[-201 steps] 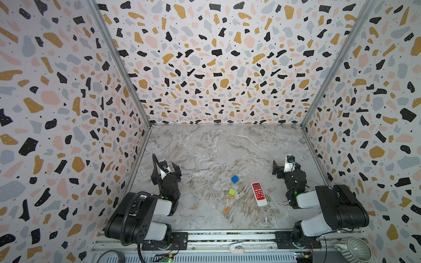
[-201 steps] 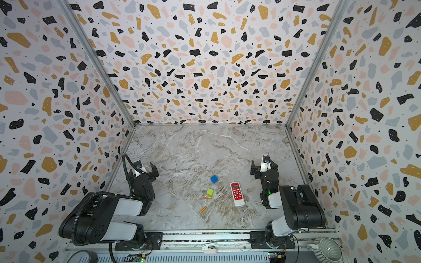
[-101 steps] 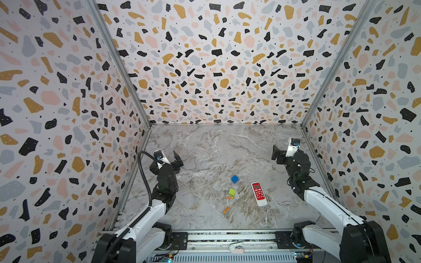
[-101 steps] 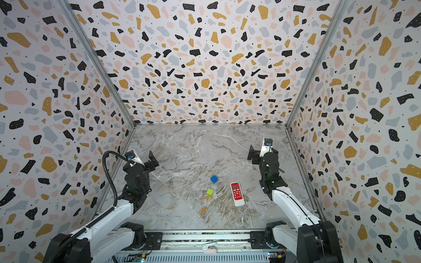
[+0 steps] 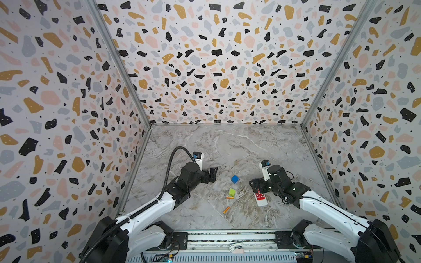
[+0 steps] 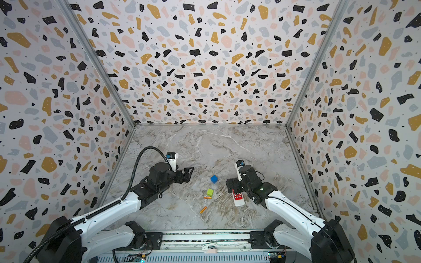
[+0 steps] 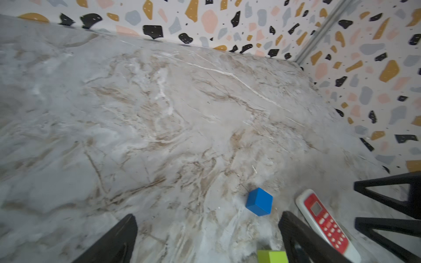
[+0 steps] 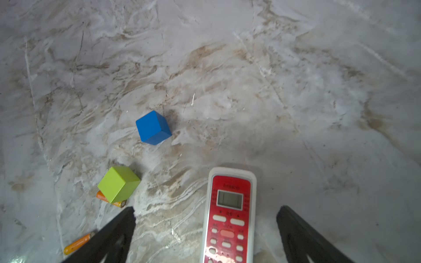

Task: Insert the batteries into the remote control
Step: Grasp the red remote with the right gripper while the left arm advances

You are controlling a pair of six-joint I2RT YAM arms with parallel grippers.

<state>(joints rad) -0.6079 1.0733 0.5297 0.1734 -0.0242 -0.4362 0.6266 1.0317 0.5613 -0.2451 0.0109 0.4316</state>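
As seen in both top views, noted a slim oblong remote control (image 5: 260, 197) (image 6: 238, 197): red front, small grey display, rows of white buttons, white edges. Lying flat, face up, on the grey marbled tabletop (image 5: 227, 145), display end directly under the right gripper (image 5: 256, 186). In the right wrist view, found between that gripper's black fingers (image 8: 114, 236), clear gaps either side; released, grasping nothing. Right arm extended forward, wrist pitched down over the remote control.

Spotted two small thin orange batteries (image 5: 229, 197) with silvery ends beyond the right gripper's finger on the side facing the left gripper (image 5: 210, 176): one tucked against a lime-green cube (image 8: 118, 184), the other back beside that finger. Bright blue cube (image 8: 153, 127) ahead of the fingertips.

Left arm extended forward and inward, fingers (image 7: 118, 239) spread wide over bare marble, empty, away from batteries and remote control.
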